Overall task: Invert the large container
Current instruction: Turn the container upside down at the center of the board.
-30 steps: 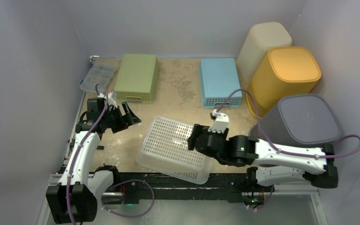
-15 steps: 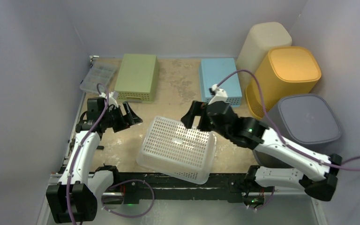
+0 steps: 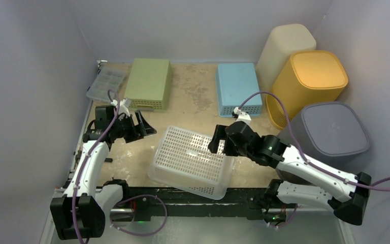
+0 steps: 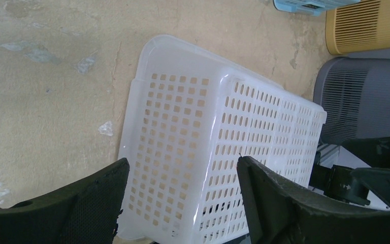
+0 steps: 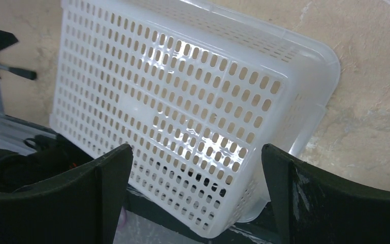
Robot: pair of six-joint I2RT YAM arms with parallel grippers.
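Note:
The large container is a white perforated basket (image 3: 190, 160) lying bottom-up near the table's front edge, its near corner over the front rail. It also shows in the left wrist view (image 4: 208, 152) and the right wrist view (image 5: 172, 101). My left gripper (image 3: 141, 127) hangs open to the basket's left, apart from it, with nothing between its fingers (image 4: 183, 161). My right gripper (image 3: 216, 144) is open above the basket's far right part, also holding nothing (image 5: 197, 147).
At the back are a green bin (image 3: 148, 83), a blue bin (image 3: 237, 87) and a clear organiser box (image 3: 102, 84). Beige (image 3: 289, 46), yellow (image 3: 310, 81) and grey (image 3: 332, 129) tall bins crowd the right side. A black rail (image 3: 193, 195) runs along the front.
My right arm lifted its open gripper away from the basket's right side to the far edge, then settled a little lower and to the right. The basket and left gripper stayed put.

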